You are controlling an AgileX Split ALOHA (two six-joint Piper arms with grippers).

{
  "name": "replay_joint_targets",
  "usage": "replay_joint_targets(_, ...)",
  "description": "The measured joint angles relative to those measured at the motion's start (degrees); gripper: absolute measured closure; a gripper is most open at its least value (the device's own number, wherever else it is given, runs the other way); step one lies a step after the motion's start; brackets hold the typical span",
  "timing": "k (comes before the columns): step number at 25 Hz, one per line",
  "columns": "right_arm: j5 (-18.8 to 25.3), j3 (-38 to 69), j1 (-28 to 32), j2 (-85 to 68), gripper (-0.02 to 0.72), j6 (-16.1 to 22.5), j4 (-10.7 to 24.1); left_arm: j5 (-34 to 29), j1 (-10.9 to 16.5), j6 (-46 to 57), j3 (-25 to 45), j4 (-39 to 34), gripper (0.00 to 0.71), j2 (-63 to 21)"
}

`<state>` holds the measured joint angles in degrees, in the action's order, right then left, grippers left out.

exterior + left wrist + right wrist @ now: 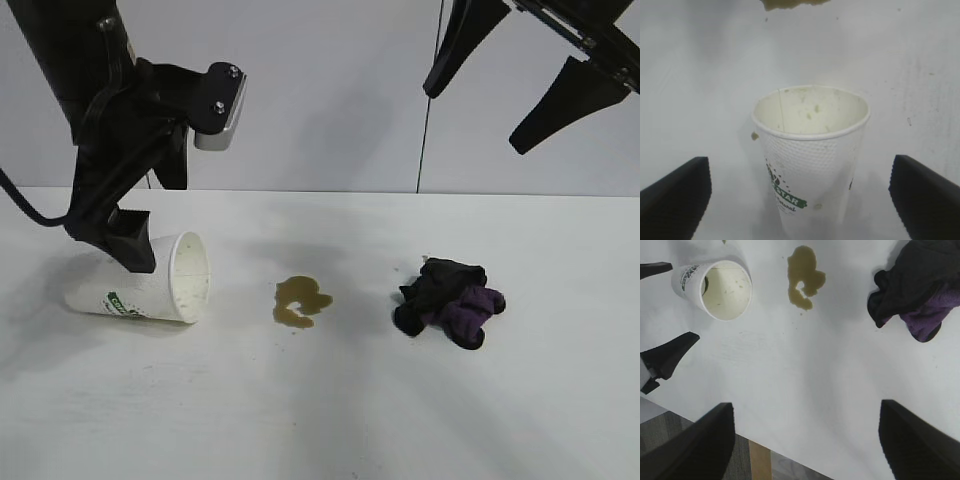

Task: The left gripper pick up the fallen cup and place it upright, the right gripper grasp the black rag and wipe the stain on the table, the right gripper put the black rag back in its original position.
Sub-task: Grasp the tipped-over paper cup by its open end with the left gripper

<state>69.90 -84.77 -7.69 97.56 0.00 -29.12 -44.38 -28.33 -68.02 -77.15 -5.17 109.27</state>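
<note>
The white cup (140,290) lies on its side at the table's left, its mouth facing the stain (300,300). My left gripper (135,262) is low over it and open. In the left wrist view the cup (810,150) lies between the two fingers (675,197) with a gap on each side. The black and purple rag (450,300) lies bunched to the right of the stain. My right gripper (475,120) hangs high above the rag, open and empty. Its wrist view shows the cup (715,287), stain (805,282) and rag (920,290) far below the gripper (806,407).
The white table (320,420) holds only the cup, stain and rag. Its edge, with the floor (740,460) beyond, shows in the right wrist view. A grey wall stands behind the table.
</note>
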Motion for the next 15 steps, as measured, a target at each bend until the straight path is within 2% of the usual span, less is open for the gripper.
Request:
replay_joint_targets(10, 0.03, 0.0, 0.0, 0.0, 0.156, 0.0, 0.0, 5.46, 0.0, 1.06, -0.11, -3.25, 0.015, 4.16)
replay_joint_targets(15, 0.03, 0.0, 0.0, 0.0, 0.156, 0.0, 0.0, 5.7, 0.0, 1.38, -0.11, -4.84, 0.015, 6.44)
